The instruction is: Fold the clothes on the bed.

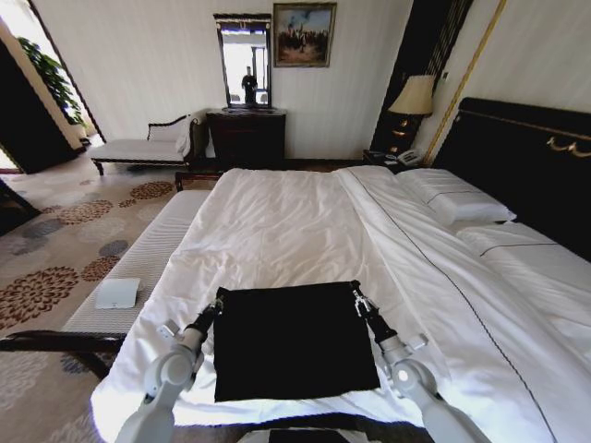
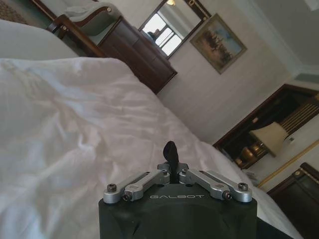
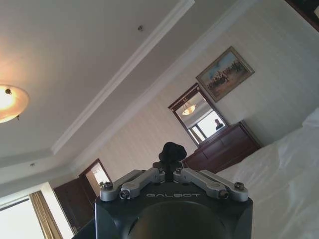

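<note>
- The shirt (image 1: pixel 294 340) hangs from both grippers over the near end of the bed (image 1: pixel 305 221), close to the foot edge, right in front of the robot. It already looks like a squarish black panel, no sleeves or lettering showing.
- Left gripper (image 1: pixel 218 302) is at the shirt's top left corner, right gripper (image 1: pixel 358 298) at the top right corner, both raised above the bed.
- In each wrist view the fingers look pressed together with a bit of black sticking up past the tips, so my read is both are pinching the shirt's top edge.
- Handling-wise: thin cotton, I'd guess, so light and floppy. It'll sag between the two grips and drag on the white sheet rather than slide cleanly.
- Corners are the place to hold it; grab mid-edge and the sides flop.
- Orientation: edges run roughly square to the bed. It's only slightly wider across than deep, so there's barely a long axis. Can't tell which end is the collar.
</note>
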